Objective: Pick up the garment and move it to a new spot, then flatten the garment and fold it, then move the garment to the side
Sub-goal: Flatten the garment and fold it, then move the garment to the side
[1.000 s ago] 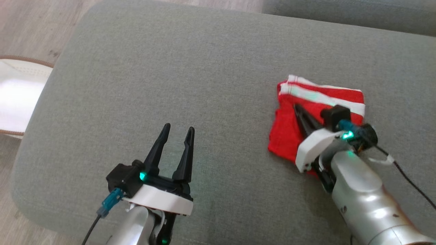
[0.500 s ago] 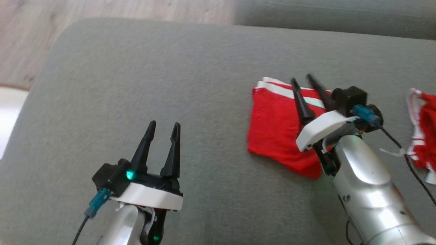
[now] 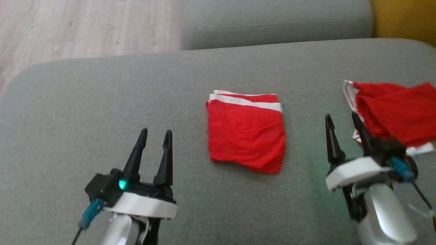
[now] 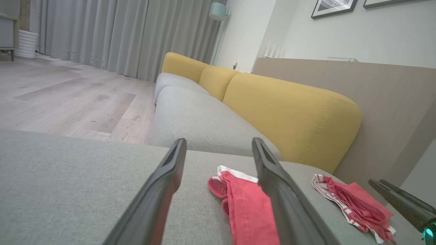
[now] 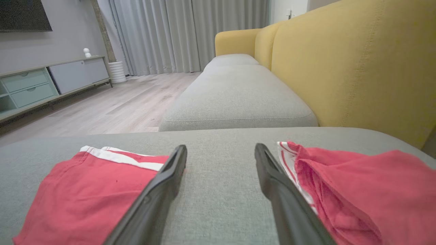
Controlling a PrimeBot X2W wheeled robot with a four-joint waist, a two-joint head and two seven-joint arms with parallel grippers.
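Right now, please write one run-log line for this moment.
folded garment: flat on cushion | left end effector: open, empty | right end effector: open, empty

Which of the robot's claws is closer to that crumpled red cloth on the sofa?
Right. The right gripper sits just beside the crumpled garment, on its left; the left gripper is far off, beyond the folded garment.

Soft, even light leaves only faint shadows on the seat cushion [image 3: 102, 102]. The wood floor [image 4: 68, 88] is brightest by the grey curtains [image 4: 119, 34]. The head view is smeared, worst at the right gripper [image 3: 341, 117] and the crumpled garment [image 3: 395, 109] at the cushion's right edge. Both wrist views bow lines near their edges.
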